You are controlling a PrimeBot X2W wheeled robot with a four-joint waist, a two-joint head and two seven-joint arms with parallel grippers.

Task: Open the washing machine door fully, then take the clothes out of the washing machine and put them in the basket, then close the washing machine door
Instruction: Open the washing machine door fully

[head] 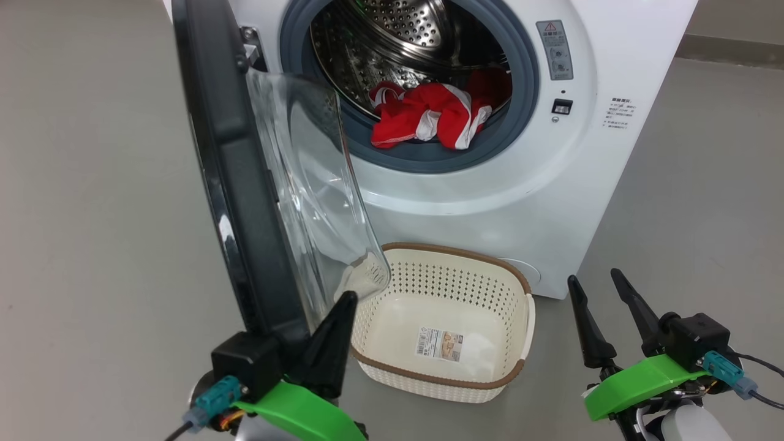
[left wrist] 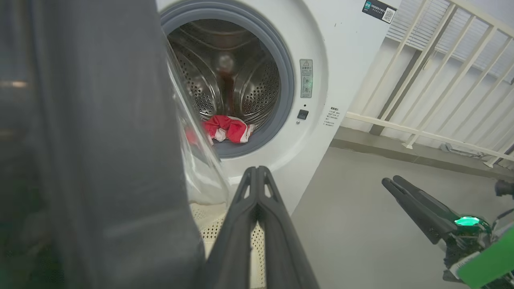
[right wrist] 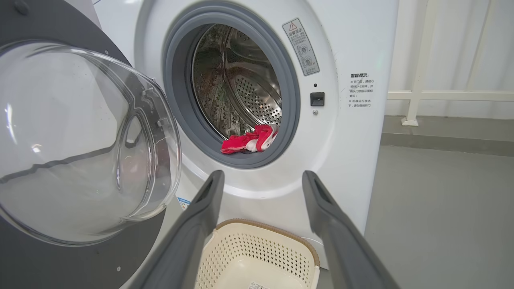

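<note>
2 grippers: the left gripper [head: 344,303] is sitting at 7 o'clock, fingers pressed together on nothing, just beside the lower edge of the washing machine door [head: 233,184]; the right gripper [head: 594,280] is hovering at 5 o'clock, fingers spread wide, empty.
Door: it is standing swung out at 10 o'clock, showing a glossy black rim and bulging clear glass.
Clothes: the clothes [head: 429,116] are lying at 12 o'clock on the front lip of the steel drum [head: 392,43], spilling onto the grey rubber ring [head: 429,162].
Handling: the red fabric with white trim is looking light, soft and floppy; pinching a raised fold is probably working best, though loose ends may be trailing.
Basket: the basket [head: 459,252], cream perforated plastic with a brown rim, is sitting at 6 o'clock, just in front of the washing machine [head: 551,202], with no clothes in it.
</note>
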